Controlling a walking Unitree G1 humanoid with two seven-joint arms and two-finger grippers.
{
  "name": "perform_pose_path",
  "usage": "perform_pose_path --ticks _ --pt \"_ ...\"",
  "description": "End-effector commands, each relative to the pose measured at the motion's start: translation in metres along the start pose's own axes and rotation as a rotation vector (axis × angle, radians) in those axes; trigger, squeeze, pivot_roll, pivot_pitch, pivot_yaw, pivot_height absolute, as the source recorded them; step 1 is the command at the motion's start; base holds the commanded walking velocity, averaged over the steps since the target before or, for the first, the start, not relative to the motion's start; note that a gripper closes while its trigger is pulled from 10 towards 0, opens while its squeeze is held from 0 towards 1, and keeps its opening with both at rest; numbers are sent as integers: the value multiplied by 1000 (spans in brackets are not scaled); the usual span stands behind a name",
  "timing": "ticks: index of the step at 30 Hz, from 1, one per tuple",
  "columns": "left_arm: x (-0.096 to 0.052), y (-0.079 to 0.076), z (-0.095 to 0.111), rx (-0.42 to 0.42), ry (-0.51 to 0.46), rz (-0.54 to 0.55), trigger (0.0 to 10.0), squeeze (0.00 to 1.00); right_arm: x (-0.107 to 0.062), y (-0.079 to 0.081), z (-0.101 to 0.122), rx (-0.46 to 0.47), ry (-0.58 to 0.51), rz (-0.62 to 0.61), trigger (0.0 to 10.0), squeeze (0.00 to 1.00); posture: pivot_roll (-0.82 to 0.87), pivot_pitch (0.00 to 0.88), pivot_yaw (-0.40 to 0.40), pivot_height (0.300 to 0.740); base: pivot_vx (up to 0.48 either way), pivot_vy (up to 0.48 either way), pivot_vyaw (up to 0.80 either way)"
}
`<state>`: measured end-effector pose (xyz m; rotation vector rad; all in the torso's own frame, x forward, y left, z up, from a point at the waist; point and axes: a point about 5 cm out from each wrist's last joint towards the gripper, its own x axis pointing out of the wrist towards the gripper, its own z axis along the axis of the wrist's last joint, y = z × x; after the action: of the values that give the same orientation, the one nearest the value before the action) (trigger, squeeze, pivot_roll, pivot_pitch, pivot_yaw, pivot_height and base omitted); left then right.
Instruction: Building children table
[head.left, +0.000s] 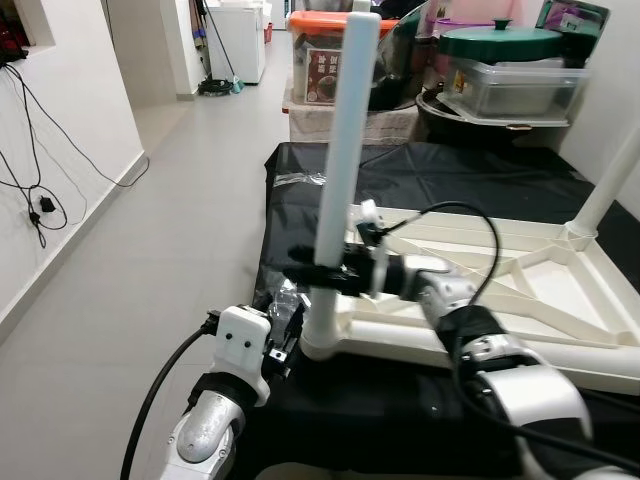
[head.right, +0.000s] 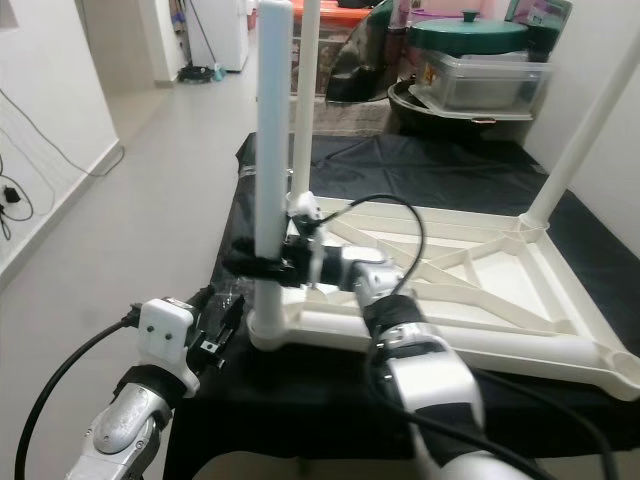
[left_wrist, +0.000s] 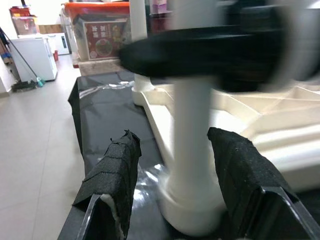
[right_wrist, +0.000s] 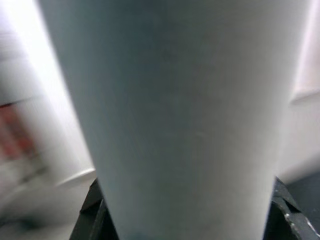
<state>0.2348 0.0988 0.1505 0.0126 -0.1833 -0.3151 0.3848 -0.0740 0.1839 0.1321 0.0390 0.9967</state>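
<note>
The white plastic table top (head.left: 520, 290) lies upside down on a black cloth (head.left: 450, 175), and everything else is placed from it. At its near corner on the robot's left a white leg (head.left: 345, 150) stands upright in its socket. The right end effector (head.left: 305, 268) is clamped around this leg a little above the socket, its black fingers wrapping the tube on both sides. The left end effector (left_wrist: 175, 185) sits low beside the same corner with its fingers spread, both short of the base of the leg, not touching it. Another white leg (head.left: 610, 180) rises at the table top's far right corner. Behind the table top stand storage boxes (head.left: 515, 85) and a green lid (head.left: 500, 42).
</note>
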Motion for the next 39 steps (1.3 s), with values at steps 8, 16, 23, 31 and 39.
perform_pose_path --ticks 8,16,23,31,39 --pt "-3 0 -6 -3 27 -3 10000 0 -40 -41 -35 35 55 -953 0 0 20 0 -38 740 0 0 0" --pt "-4 1 -6 -3 29 0 10000 0 -25 -24 -43 126 21 -1101 9216 0 28 0 -45 740 0 0 0" --pt "-5 0 -7 -3 31 0 10000 0 -6 -13 -20 69 -125 -916 10000 1000 25 0 -45 740 0 0 0" --pt "-5 -1 -7 -8 30 -3 10000 0 1 -9 -13 211 -153 -432 10000 0 23 0 -48 740 0 0 0" --pt "-4 -2 -6 -8 26 -4 10000 0 -8 3 -9 264 -65 68 10000 0 23 0 -48 740 0 0 0"
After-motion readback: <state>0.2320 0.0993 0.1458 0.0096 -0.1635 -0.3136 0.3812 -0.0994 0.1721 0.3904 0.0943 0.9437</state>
